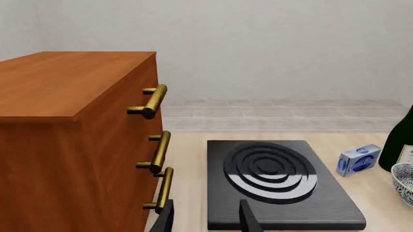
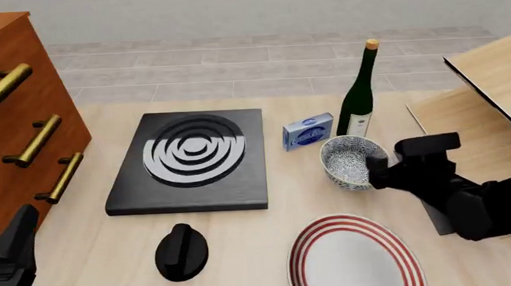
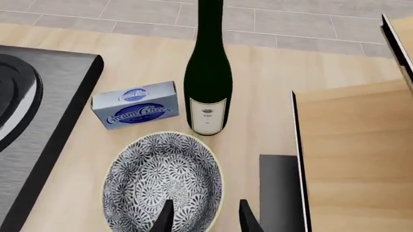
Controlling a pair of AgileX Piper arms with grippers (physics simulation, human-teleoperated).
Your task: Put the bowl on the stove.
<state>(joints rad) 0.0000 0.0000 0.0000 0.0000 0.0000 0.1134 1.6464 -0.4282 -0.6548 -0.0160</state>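
The cabinet (image 2: 17,121) is standing left of the stove (image 2: 189,160), its brass handles facing the burner, so it is bounding that side of the work area. The stove is lying flat near the table's middle with its silver rings bare, nothing resting on it yet, which I judge is leaving the whole slab free as a landing place. A wooden board (image 2: 487,107) is sitting well right of the stove. The plate (image 2: 353,256), red-ringed, is lying right of the stove and nearer the camera. The right gripper (image 2: 379,170) is reaching in from the right and straddling the bowl's (image 2: 351,159) near-right rim; in the right wrist view one finger is sitting inside the rim and one outside, a gap visible between them, so the tool looks parted rather than clenched, probably lined up to pinch the wall. The bowl is sitting on the table just right of the stove, apart from it, upright and level. The bottle (image 2: 359,90) is standing upright right of the stove, just behind the bowl; its label print is too small to read. The left gripper (image 1: 205,217) is hovering well left of the stove, near the cabinet, its fingers apart and holding nothing. The knob (image 2: 182,251) is lying just in front of the stove. The box (image 3: 135,110), right of the stove, is reading "Cream Cheese".
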